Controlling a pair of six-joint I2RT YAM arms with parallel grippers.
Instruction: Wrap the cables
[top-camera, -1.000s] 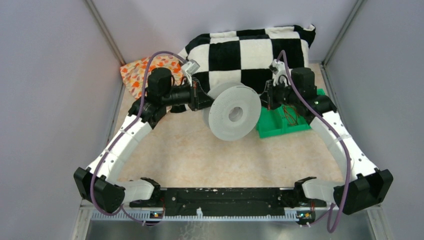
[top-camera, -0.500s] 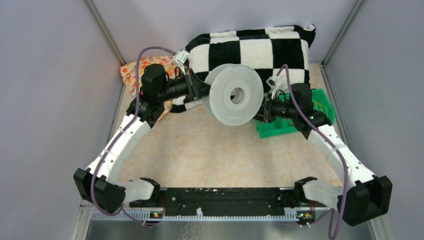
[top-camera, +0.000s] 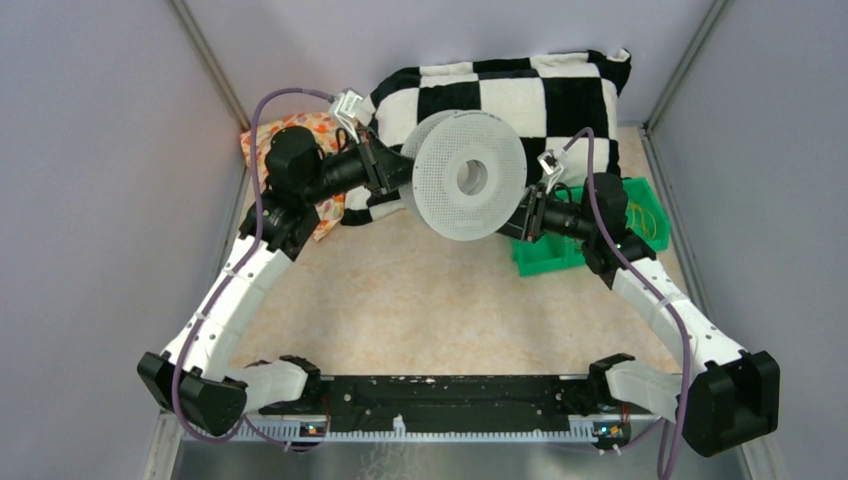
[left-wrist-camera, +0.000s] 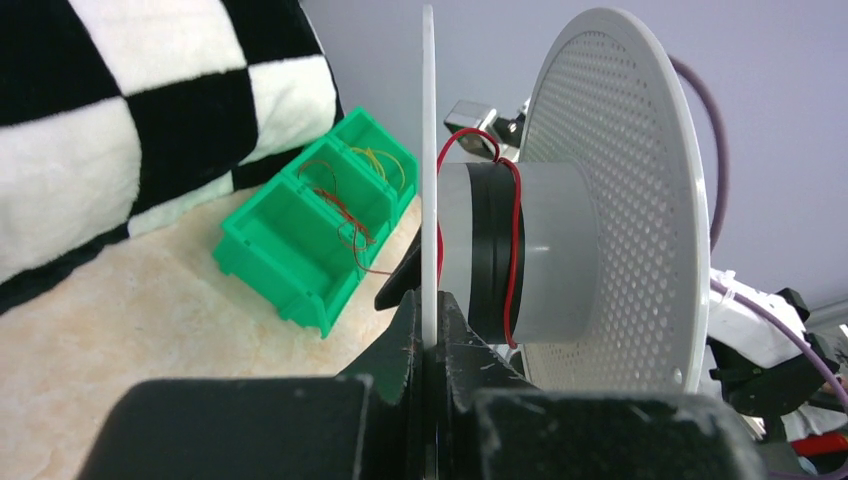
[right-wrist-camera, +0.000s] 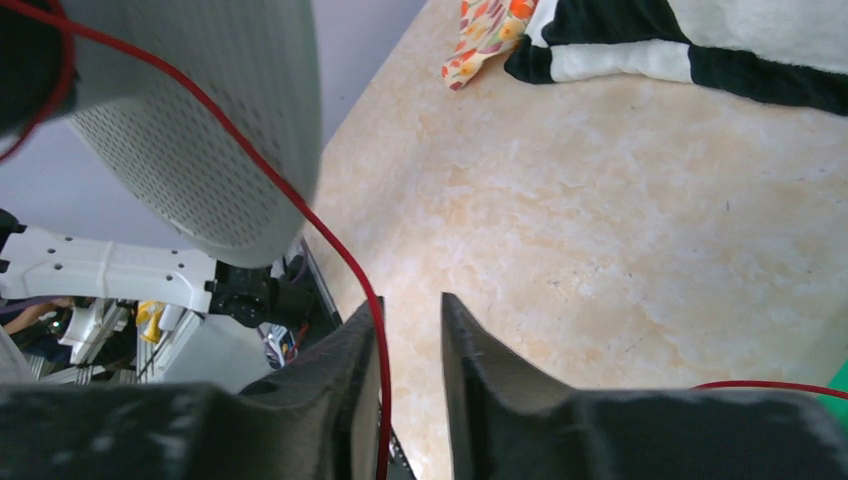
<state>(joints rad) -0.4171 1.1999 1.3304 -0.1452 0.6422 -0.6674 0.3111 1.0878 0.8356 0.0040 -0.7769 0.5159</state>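
Observation:
My left gripper (left-wrist-camera: 428, 320) is shut on the thin flange of a grey perforated spool (top-camera: 470, 178) and holds it in the air, edge-on in the left wrist view. A red cable (left-wrist-camera: 515, 230) loops once round the spool's hub (left-wrist-camera: 560, 250). That same cable (right-wrist-camera: 300, 210) runs from the spool down between the fingers of my right gripper (right-wrist-camera: 412, 305). The right jaws stand open, and the cable lies against the inner face of the left finger. In the top view the right gripper (top-camera: 515, 222) sits just below and right of the spool.
A green compartment bin (top-camera: 540, 258) on the table to the right holds more red and yellow cables (left-wrist-camera: 345, 215). A black-and-white checkered cloth (top-camera: 500, 90) lies at the back, an orange flowered cloth (top-camera: 285, 135) at the back left. Grey walls close in on both sides.
The left arm has carried the spool up and toward the back. The right gripper has moved only a little, staying beside the spool, and its jaws have parted.

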